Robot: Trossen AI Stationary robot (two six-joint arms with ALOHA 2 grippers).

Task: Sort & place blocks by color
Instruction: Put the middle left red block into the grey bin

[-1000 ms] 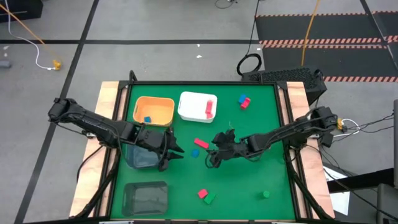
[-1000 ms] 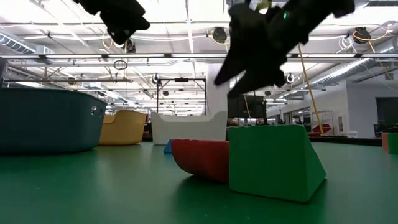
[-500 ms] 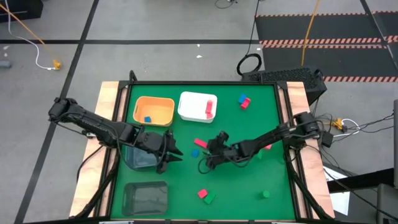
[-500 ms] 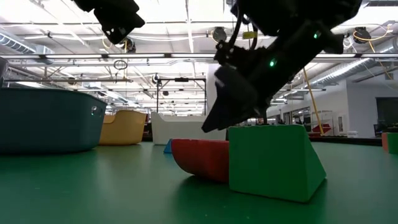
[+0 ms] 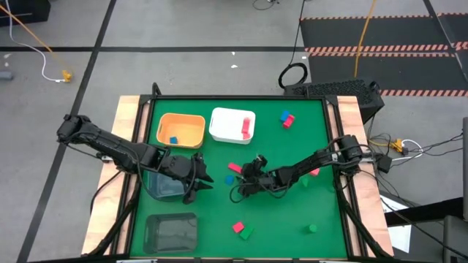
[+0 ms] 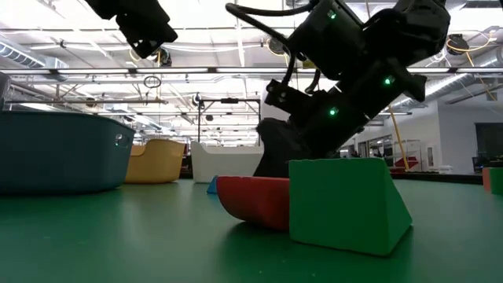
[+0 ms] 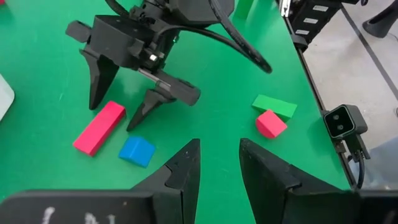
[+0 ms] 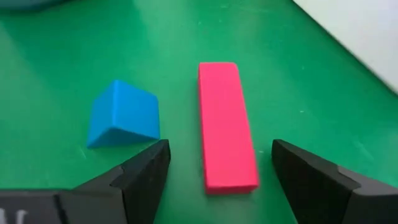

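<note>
I have the right tool (image 7: 118,102) low over the middle of the green surface (image 5: 292,212), fingers spread wide and gripping nothing. The pink bar (image 8: 226,124) lies flat on the surface directly ahead of it, lined up with the gap between the two fingers, its near end just short of the fingertips (image 8: 152,163). In the left wrist view one finger stands at either side of the bar's end, not pressing it. A blue cube (image 8: 123,114) sits just beside the bar, below it in the high view, apart from it.

My left tool (image 5: 205,177) hovers at the left of the surface, beside a dark clear bin (image 5: 165,184), fingers narrowly parted with nothing between them.

Other blocks: a red block (image 5: 238,228) touching a green block (image 5: 246,234) near the front edge, a small green cube (image 5: 312,229) to the right of them, and a blue and red pair (image 5: 287,119) at the far right. An orange bin (image 5: 180,130) holds a blue cube; a white bin (image 5: 232,125) holds a pink bar.
</note>
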